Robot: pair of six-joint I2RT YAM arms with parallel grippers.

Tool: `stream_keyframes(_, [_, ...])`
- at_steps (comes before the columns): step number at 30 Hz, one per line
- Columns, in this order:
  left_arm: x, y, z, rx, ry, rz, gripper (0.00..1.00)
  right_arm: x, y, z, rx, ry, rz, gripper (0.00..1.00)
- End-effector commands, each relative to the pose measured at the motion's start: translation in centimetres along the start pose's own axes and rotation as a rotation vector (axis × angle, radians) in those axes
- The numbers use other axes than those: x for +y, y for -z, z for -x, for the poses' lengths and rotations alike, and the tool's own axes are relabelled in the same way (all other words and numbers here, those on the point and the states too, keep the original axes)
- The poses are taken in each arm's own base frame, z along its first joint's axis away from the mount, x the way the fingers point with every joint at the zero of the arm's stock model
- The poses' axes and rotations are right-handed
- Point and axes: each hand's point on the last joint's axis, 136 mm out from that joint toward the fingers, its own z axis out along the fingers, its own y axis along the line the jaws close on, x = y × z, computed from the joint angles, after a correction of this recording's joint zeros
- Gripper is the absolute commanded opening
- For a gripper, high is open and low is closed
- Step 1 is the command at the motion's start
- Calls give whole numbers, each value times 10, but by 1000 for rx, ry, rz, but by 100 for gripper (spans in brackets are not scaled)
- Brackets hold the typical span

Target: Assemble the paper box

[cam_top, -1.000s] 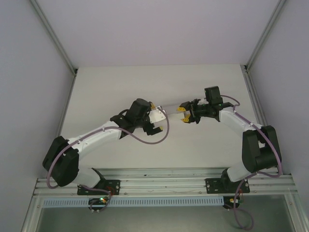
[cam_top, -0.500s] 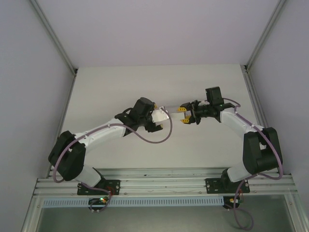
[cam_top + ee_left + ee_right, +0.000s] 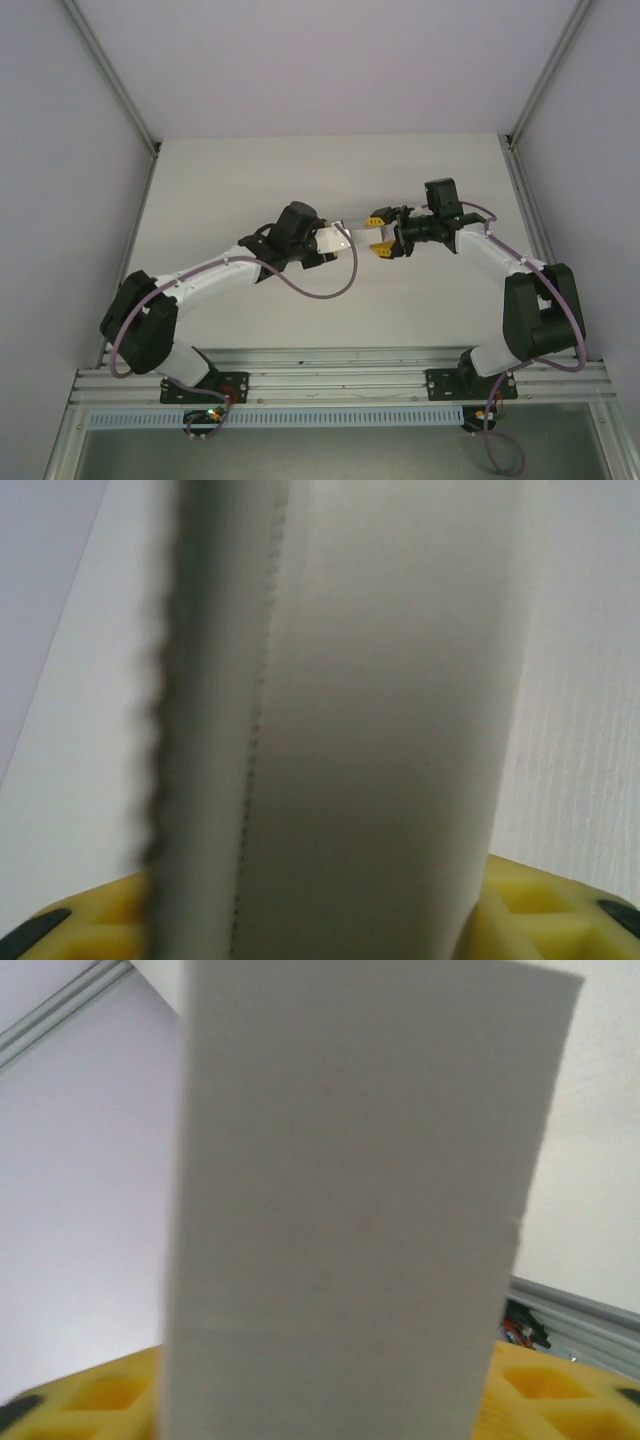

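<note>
**Paper box bridged between my two grippers over the table**

From above, I see the paper box (image 3: 345, 233) running lengthwise from the left gripper (image 3: 322, 243) across to the right gripper (image 3: 379, 236), one end in each. Only the left wrist view shows a perforated crease (image 3: 252, 730) and a blurred, saw-toothed edge (image 3: 158, 730) along the box (image 3: 380, 730), which points straight out from between the yellow pads (image 3: 545, 910). The left gripper is clamped on it. The right wrist view shows a plain blank face (image 3: 350, 1210) standing out past its own yellow pads (image 3: 90, 1395). I cannot tell whether these are pressing on it. The pale table (image 3: 250, 180) sits between plain walls (image 3: 60, 150), with an aluminium rail (image 3: 340, 375) at the arm bases.
</note>
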Motion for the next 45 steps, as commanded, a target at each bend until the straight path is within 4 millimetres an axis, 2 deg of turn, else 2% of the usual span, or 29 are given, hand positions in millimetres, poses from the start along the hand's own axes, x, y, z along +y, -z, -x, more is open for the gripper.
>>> stream_keyframes(1, [6,9,17,-73,-3,19,43,-1,4,-10,22,66,-16,73])
stream_keyframes(2, [0,10,14,-60,-6,-9,43,1,9,-3,-18,100,-10,79])
stream_keyframes(4, [-8,13,6,-36,-6,-49,43,10,26,15,-126,220,8,100])
stream_keyframes(8, [-21,18,-17,40,19,-141,44,11,84,64,-491,498,-82,99])
stream_keyframes(10, [-31,21,-29,91,43,-219,46,12,102,75,-619,644,-130,100])
stream_keyframes(12, [-37,22,-39,133,77,-288,46,15,105,74,-642,763,-128,100])
stream_keyframes(15, [-38,21,-47,185,150,-369,46,30,92,48,-518,983,-35,100])
stream_keyframes(17, [-35,18,-52,224,185,-390,46,32,79,29,-416,1101,-9,100])
stream_keyframes(20, [-32,11,-59,276,198,-400,46,25,65,22,-377,1239,-93,99])
stream_keyframes(26, [-28,-3,-68,356,218,-423,47,12,34,25,-310,1354,-257,85])
stream_keyframes(33, [-27,-15,-81,455,240,-434,49,-9,9,45,-237,1317,-391,68])
stream_keyframes(40, [-30,-15,-76,426,227,-431,49,1,-2,49,-248,1392,-457,55])
stream_keyframes(41, [-30,-15,-75,420,227,-431,49,1,-3,51,-248,1391,-475,50])
stream_keyframes(45, [-30,-17,-73,407,224,-430,49,-3,-13,47,-189,1417,-508,42])
